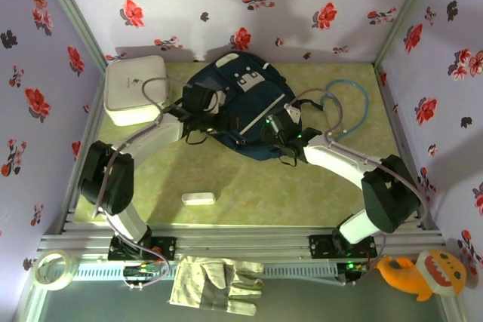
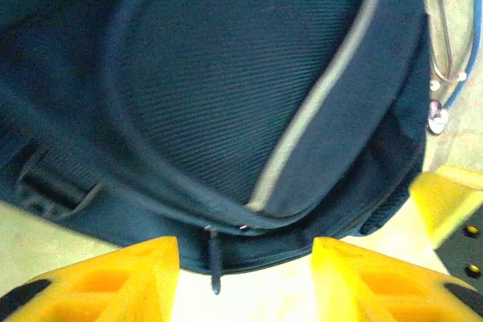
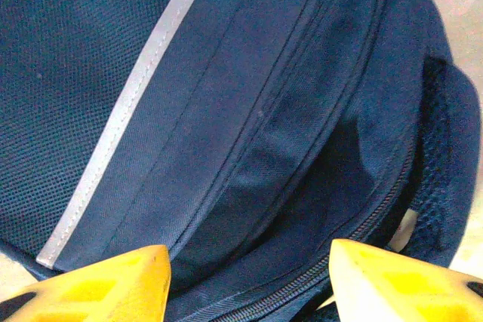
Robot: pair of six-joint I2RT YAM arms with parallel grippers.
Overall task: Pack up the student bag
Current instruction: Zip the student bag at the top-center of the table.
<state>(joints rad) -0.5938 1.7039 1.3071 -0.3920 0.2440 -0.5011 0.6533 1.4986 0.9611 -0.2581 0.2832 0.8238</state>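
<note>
left fingers (image 2: 106, 284) apart, zipper pull (image 2: 215, 265) between, navy student bag (image 2: 226, 111)

No text, brand or number can be read anywhere. A small dark mark is carried on the lid of the white box (image 1: 128, 99), but it is too small to be made out. Darker spots are seen on the grey-white patch (image 1: 249, 77) of the bag (image 1: 230, 115) — whether they are letters or fittings cannot be told. The bag's pale stripe, seen close from both wrists, is left plain.

Arms (image 1: 151, 135) white, joints (image 1: 106, 179) black, cables (image 1: 155, 84) grey; fingers (image 2: 106, 280) yellow plastic.
</note>
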